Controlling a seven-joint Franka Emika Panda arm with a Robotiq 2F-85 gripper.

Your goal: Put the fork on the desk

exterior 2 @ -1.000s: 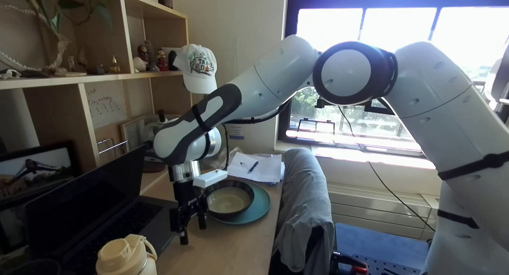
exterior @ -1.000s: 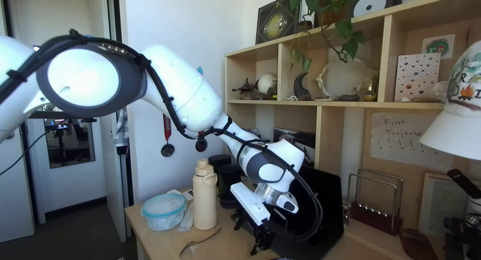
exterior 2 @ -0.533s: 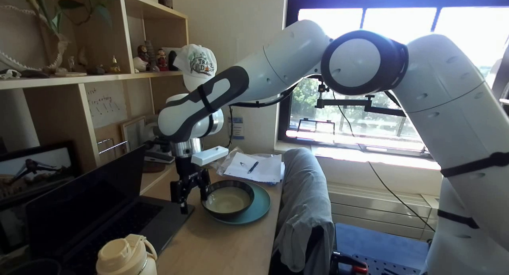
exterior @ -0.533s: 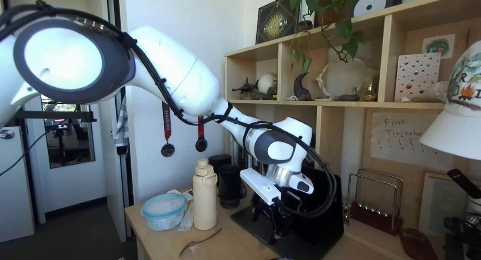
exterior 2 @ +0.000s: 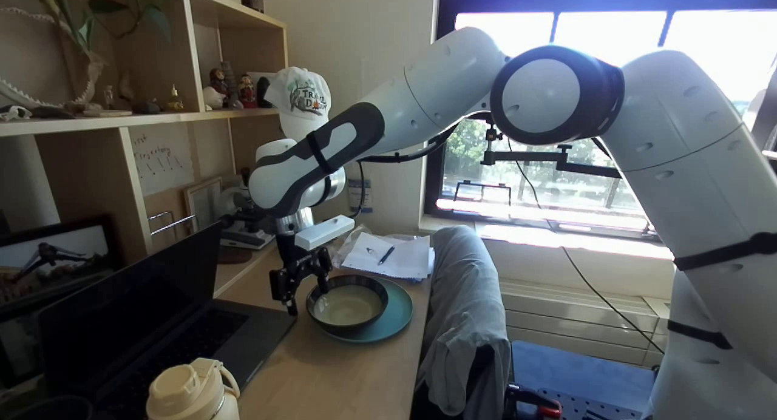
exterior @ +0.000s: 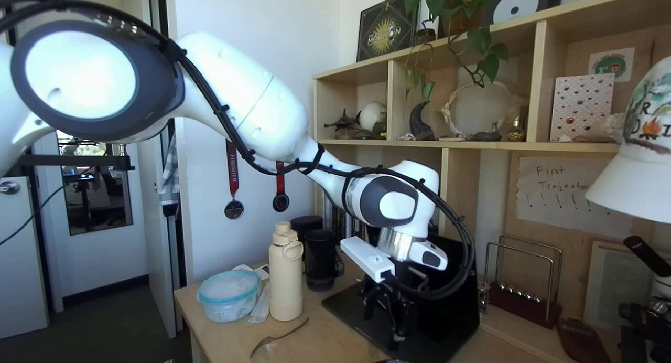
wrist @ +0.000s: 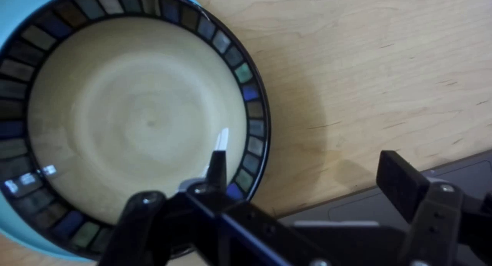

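The fork [exterior: 268, 339] lies on the pale wood desk [exterior: 225, 344] near its left end in an exterior view, in front of the cream bottle. It does not show in the wrist view. My gripper [exterior: 382, 329] is in the air over the laptop's front edge, well apart from the fork. In an exterior view the gripper [exterior 2: 308, 300] hangs beside the dark-rimmed bowl [exterior 2: 349, 304]. In the wrist view the gripper [wrist: 303, 158] is wide open with nothing between its fingers; one finger overlaps the bowl's rim [wrist: 255, 127] in the picture. Bare desk [wrist: 365, 66] shows beyond.
The bowl stands on a teal plate [exterior 2: 394, 317]. An open laptop [exterior 2: 243, 341] lies along the shelf side. The cream bottle [exterior: 286, 279], a lidded tub [exterior: 229, 300] and dark cups [exterior: 321, 260] stand at the desk's end. Papers with a pen [exterior 2: 388, 256] lie beyond the bowl.
My gripper has risen from low over the desk and moved away from the bottle toward the bowl, slowing in the last half second. The fork has not moved.
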